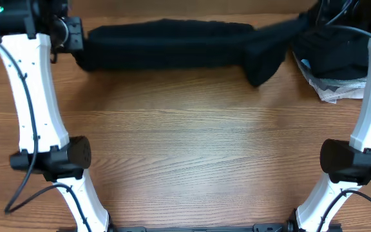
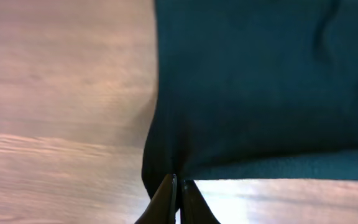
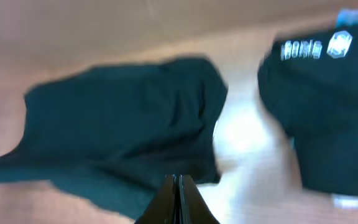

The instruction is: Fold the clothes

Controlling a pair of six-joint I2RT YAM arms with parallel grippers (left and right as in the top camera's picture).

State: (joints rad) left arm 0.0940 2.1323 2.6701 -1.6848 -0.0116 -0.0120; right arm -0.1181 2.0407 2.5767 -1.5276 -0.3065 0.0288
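The black T-shirt (image 1: 172,45) hangs stretched in a long band between my raised grippers above the far part of the table, with one sleeve (image 1: 263,61) hanging toward me. My left gripper (image 2: 178,183) is shut on the shirt's left end (image 2: 253,81) above the far left of the table (image 1: 76,38). My right gripper (image 3: 178,182) is shut, its tips at the edge of the shirt's right end (image 3: 123,124). That end is also up off the table toward the far right (image 1: 295,26). The neck label is hidden.
A folded black garment with white logo print (image 3: 319,118) lies right of the shirt, on folded grey and white pieces (image 1: 337,87) at the far right. The wooden table (image 1: 192,148) stretches toward me. Both arm bases stand at the near corners.
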